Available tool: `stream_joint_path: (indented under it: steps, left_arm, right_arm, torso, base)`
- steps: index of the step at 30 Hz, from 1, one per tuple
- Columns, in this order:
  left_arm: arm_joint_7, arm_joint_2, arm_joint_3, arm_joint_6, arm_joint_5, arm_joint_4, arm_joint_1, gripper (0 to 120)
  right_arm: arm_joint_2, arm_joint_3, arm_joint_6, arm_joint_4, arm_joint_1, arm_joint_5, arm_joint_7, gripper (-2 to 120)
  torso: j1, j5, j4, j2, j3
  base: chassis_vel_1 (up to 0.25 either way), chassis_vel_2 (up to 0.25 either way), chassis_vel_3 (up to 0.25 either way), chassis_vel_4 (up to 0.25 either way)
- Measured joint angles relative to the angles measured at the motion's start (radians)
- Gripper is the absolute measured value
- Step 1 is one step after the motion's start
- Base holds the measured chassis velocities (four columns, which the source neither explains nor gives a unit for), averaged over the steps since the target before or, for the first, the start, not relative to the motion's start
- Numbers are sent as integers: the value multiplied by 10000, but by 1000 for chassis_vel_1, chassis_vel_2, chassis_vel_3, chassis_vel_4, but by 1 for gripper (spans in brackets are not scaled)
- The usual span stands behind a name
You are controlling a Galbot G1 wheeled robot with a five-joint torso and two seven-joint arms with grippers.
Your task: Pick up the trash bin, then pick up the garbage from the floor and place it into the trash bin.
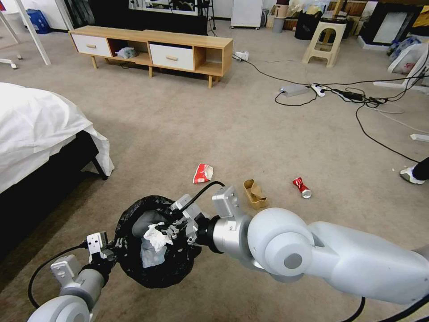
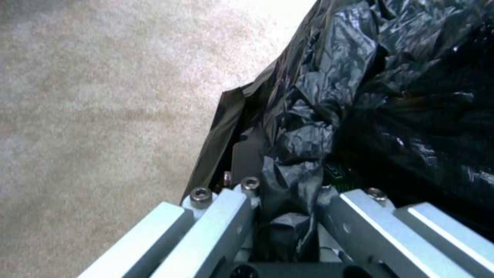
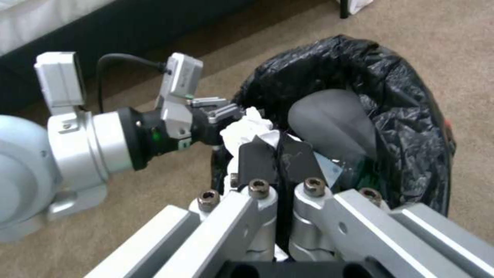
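Head view: the trash bin point(image 1: 154, 243) hangs above the carpet, the left gripper point(image 1: 117, 246) with its fingers closed on the bag-lined rim. The right gripper point(image 1: 172, 229) holds a white tissue point(image 1: 155, 237) pinched over the opening; I judge letting go comes next. A wrapper point(image 1: 203, 173), brown box point(image 1: 254, 194) and red can point(image 1: 302, 187) lie beyond. Cables point(image 1: 357, 96) trail farther off.
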Motion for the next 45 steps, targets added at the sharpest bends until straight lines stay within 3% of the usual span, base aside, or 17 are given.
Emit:
stream_joint_path:
  steps: [11,15,29,45]
  left_arm:
    - [19,45,-29,0,-18,-56,21,1]
    - [21,60,-39,0,-29,-105,60,1]
    - [22,89,-94,-11,-69,-196,129,1]
    - [42,53,-96,-25,-34,-241,175,1]
  right_arm:
    - [127,-115,0,-151,-38,-60,-1,8]
    - [162,-152,6,-182,-64,-88,5,17]
    - [41,-130,34,-153,-192,-174,63,73]
    - [-63,-8,45,-64,-225,-208,52,81]
  torso:
    - [0,0,-1,0,0]
    - [0,0,0,0,0]
    - [0,0,0,0,0]
    - [0,0,0,0,0]
  base:
    - [0,0,0,0]
    - [0,0,0,0]
    - [0,0,0,0]
    - [0,0,0,0]
